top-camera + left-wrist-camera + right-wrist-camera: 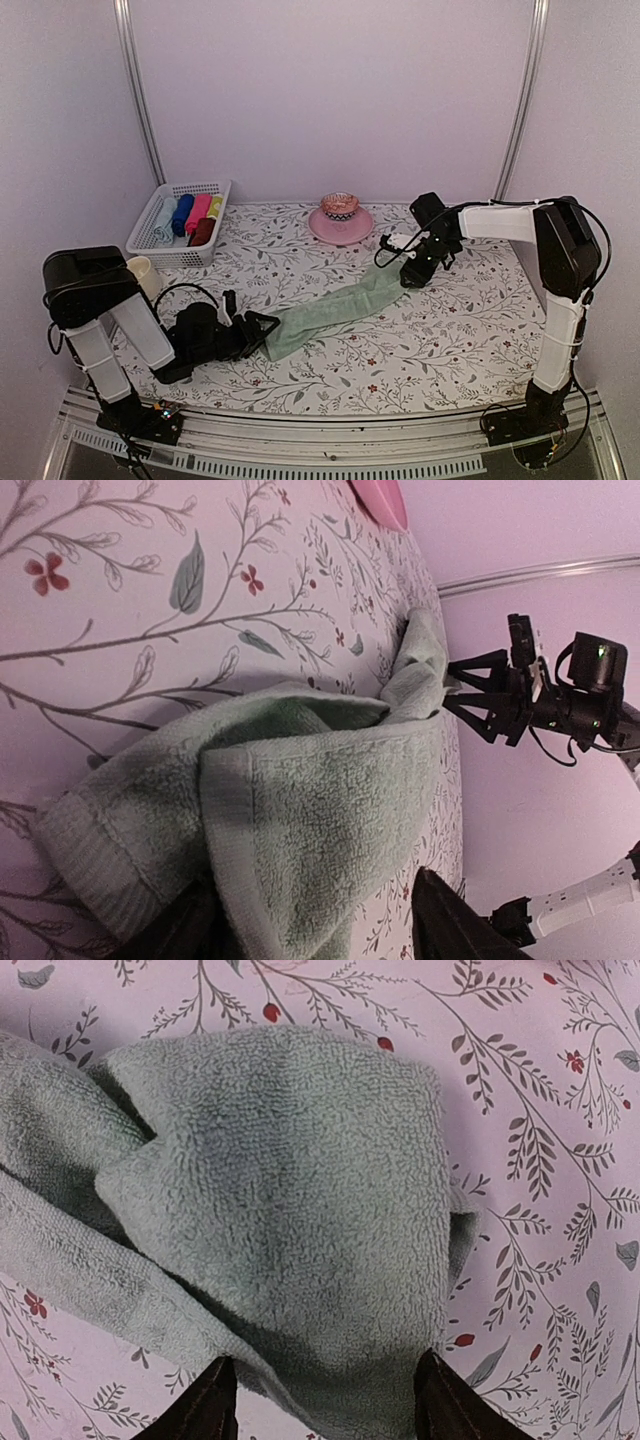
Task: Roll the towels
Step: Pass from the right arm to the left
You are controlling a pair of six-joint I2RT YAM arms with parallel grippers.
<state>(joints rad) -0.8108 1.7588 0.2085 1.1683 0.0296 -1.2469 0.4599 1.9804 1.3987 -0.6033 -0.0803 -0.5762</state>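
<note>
A pale sage green towel point(335, 310) lies stretched in a long, folded strip across the floral table cover, from near left to far right. My left gripper point(258, 332) is open at its near-left end, with the towel's folded end point(330, 810) between the spread fingers point(445, 920). My right gripper point(408, 272) is open at the far-right end and straddles the bunched towel point(290, 1190), its fingertips point(210, 1405) on either side. The right gripper also shows in the left wrist view point(480, 695). A round berry motif shows on the table cover. A dark red rolled towel point(202, 232) lies in the basket.
A white basket point(150, 215) at the back left holds several rolled towels in different colours. A pink stand with a small bowl point(340, 222) is at the back centre. A pale cup point(143, 275) stands by the left arm.
</note>
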